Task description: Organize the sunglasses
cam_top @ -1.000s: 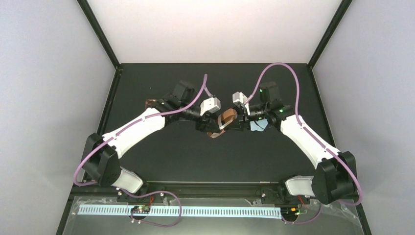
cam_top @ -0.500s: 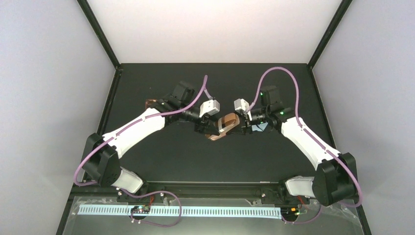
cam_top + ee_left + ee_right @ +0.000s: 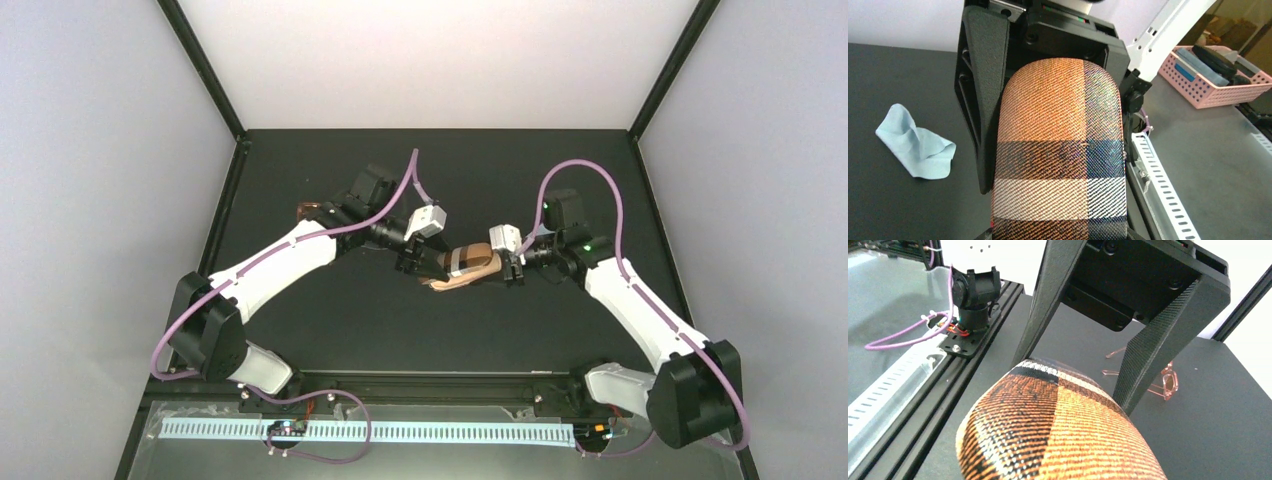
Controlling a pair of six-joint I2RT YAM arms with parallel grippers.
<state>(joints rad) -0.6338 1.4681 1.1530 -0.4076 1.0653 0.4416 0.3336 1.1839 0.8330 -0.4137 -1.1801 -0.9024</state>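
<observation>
Brown-plaid case (image 3: 465, 268) now lies level between both hands, swung down from its earlier tilt; left hand (image 3: 427, 263) and right hand (image 3: 510, 267) each clamp one end. Sunglasses (image 3: 1168, 383) lie farther back on the table (image 3: 400, 330), not yet stowed. Whether the case has opened is hidden.

No lettering, number, brand or sign can be read in any of the three views. The checked case (image 3: 1058, 150) filling the middle of the left wrist view carries only its woven pattern. The slotted strip (image 3: 400, 432) along the bottom edge of the top view shows plain slots rather than digits. The sunglasses (image 3: 1167, 384), at the right of the right wrist view, are too small and blurred to tell whether the frame bears any mark.
</observation>
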